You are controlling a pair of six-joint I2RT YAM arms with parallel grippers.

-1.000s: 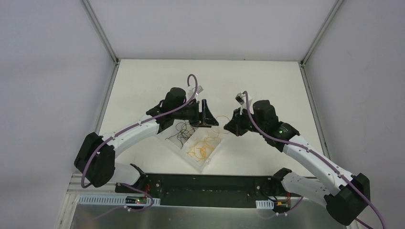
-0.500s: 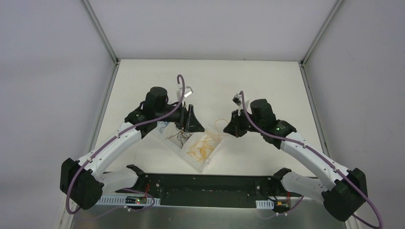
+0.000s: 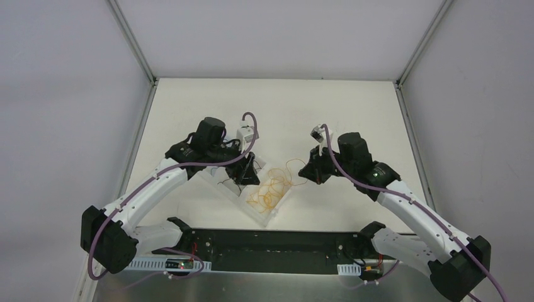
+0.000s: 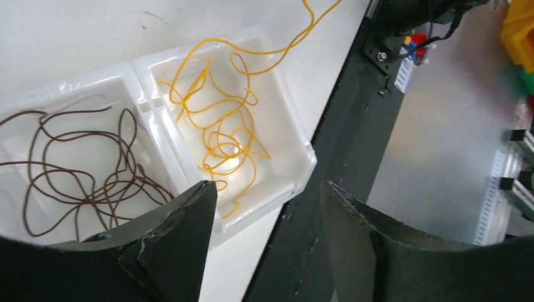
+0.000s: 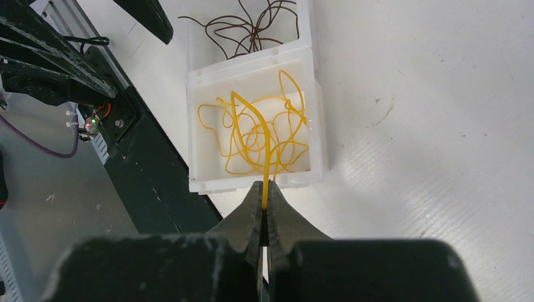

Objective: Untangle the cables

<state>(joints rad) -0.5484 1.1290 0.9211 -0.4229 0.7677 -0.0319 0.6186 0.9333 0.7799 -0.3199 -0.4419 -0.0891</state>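
My right gripper (image 5: 264, 189) is pinched tight on a strand of the yellow cable (image 5: 261, 141), bottom centre of the right wrist view; the rest coils in the white tray (image 5: 252, 69); the brown cable (image 5: 252, 25) fills the compartment above, at the top edge; my left gripper (image 4: 267, 192) hangs over the tray, fingers wide, holding nothing.

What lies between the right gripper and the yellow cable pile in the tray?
One yellow strand, pinched in the right gripper, runs over the tray wall to the pile. The right wrist view shows it.
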